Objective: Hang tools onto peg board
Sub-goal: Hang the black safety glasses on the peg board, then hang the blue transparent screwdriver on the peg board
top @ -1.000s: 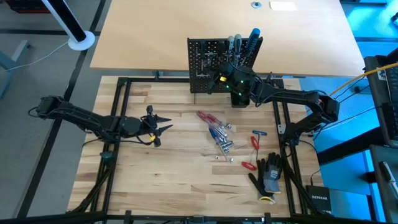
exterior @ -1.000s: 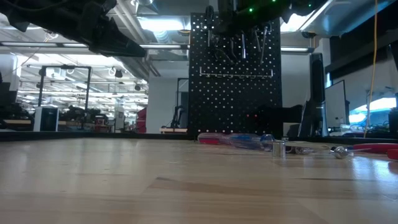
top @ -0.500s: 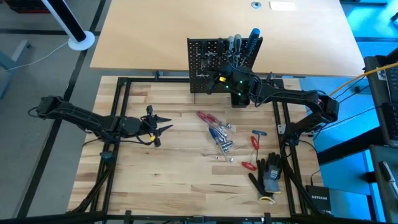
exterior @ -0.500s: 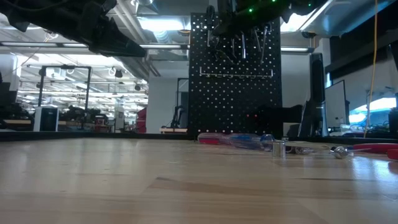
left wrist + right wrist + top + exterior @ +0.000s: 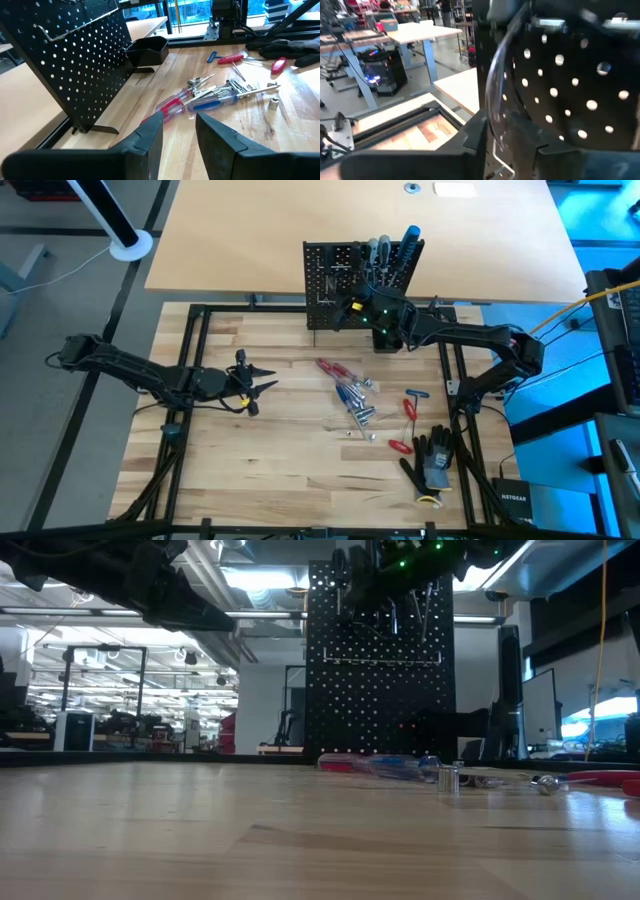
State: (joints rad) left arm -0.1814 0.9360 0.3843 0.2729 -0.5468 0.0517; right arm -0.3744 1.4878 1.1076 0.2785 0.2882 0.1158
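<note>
Bare surface [image 5: 290,450] was left open between the left gripper [image 5: 262,387] and the scattered tools [image 5: 352,395]. Passage at the peg board [image 5: 335,285] was blocked by the right gripper [image 5: 362,298].

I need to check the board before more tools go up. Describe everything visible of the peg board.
The peg board is a black rectangular panel, metal by its look, dotted with rows of small round holes. It stands upright on a short stand at the table's far edge. A thin wire rail runs across its face in the low view. Several tools already hang along its top, one with a blue handle. The right claw is at its upper part; contact cannot be told. A small black cup sits beside its foot.
</note>
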